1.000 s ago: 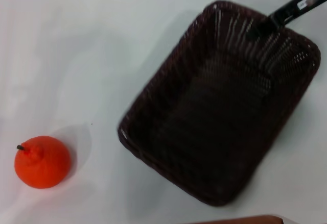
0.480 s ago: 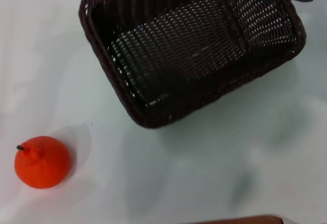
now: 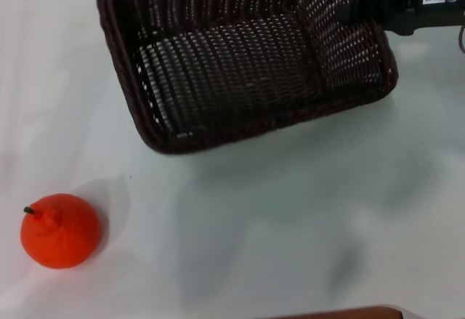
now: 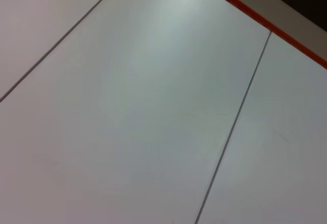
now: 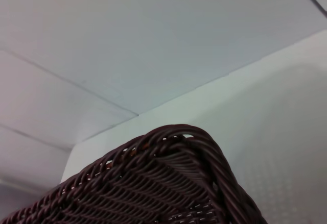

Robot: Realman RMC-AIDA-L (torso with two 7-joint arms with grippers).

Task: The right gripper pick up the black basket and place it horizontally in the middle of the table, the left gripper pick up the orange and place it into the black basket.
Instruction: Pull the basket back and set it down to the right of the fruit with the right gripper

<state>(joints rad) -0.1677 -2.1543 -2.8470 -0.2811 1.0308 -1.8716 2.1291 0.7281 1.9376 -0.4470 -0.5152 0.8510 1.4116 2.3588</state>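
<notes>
Basket placement was the step in hand, as I judged it: the right gripper (image 3: 349,8) had its fingers closed on the rim of the black basket (image 3: 240,57) at the short wall on the robot's right, and I held the basket tipped, its open mouth turned toward the head camera so that I could see down onto its woven floor. Whether its lower long edge touched the desk (image 3: 290,232) I could not tell. In the right wrist view only a braided corner of the rim showed, with the pale room beyond it.

Inside the basket I saw nothing, only weave on floor and walls.

From the basket, the orange (image 3: 59,230) sat well apart toward the robot and to its left, alone on the desk with its stem up. The left gripper showed in no view; its wrist camera looked only at bare pale panels with a red strip, so I took that arm as parked away from the basket, and I could not tell how its fingers stood.

My next move, I reckoned, called for levelling the basket, bringing it back toward the robot so it lay lengthwise across the desk's middle, setting it flat and letting go. Only after that would the left arm's run for the orange come.
</notes>
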